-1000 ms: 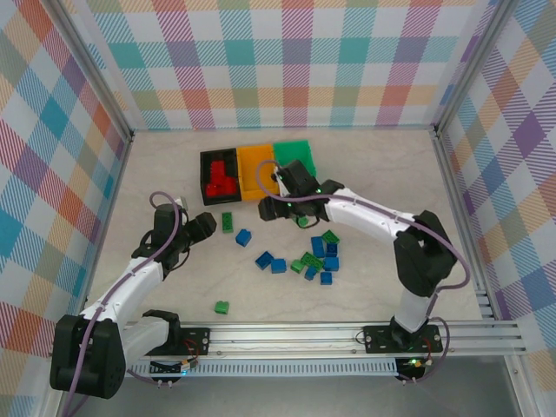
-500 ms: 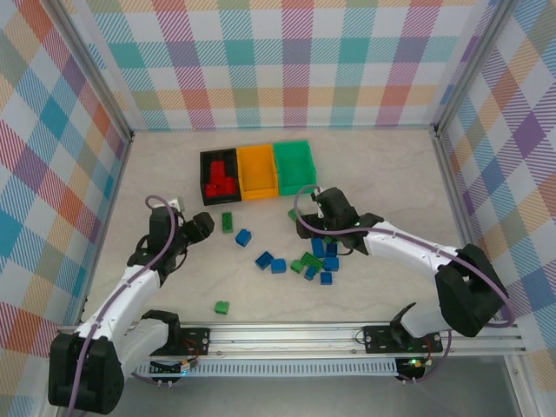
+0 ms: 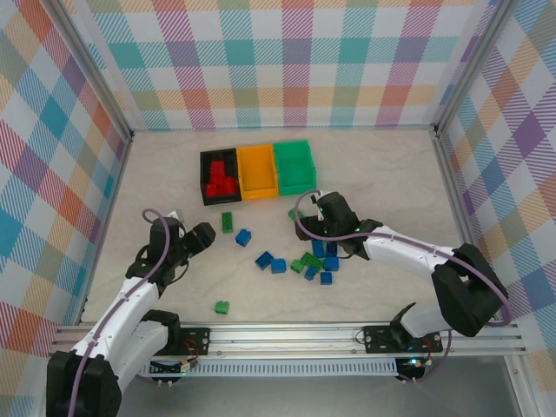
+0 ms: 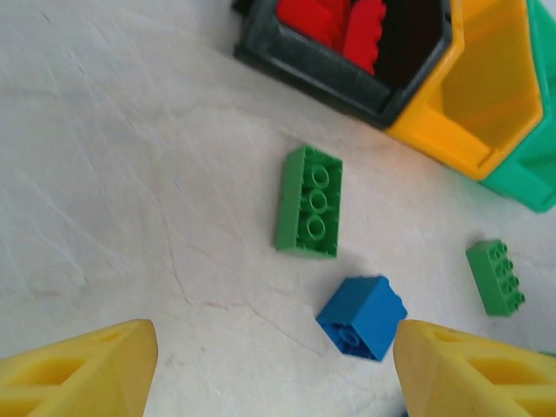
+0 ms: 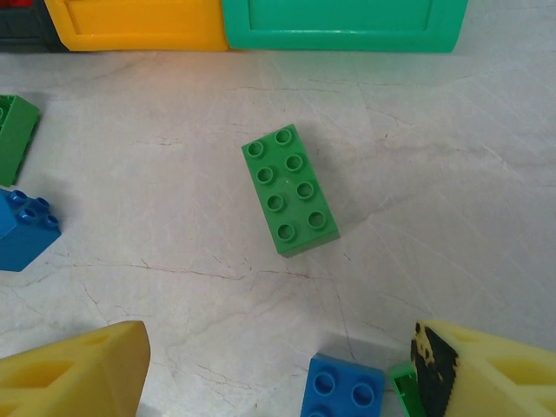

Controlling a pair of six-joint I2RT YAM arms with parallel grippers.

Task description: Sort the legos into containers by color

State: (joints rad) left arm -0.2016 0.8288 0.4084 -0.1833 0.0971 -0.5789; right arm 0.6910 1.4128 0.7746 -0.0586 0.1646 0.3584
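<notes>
Right pincer (image 5: 278, 373) has left the green bin (image 3: 294, 144), spread apart (left pincer (image 4: 269, 365) likewise), both partly cropped.

**One high overview, two low wrist views**

The top external camera sits high behind the arm bases, looking down and forward across the pale marbled tabletop (image 3: 382, 165) to the checked back wall (image 3: 287, 69). The left wrist camera hangs low, tilted towards the black plastic bin (image 4: 330, 76) and the orange plastic bin (image 4: 486, 95). The right wrist camera looks nearly straight down, close to the surface. Both wrist views share the orange bin's front, a small blue studded brick (image 4: 360, 317) and a green studded brick (image 4: 308, 201).
</notes>
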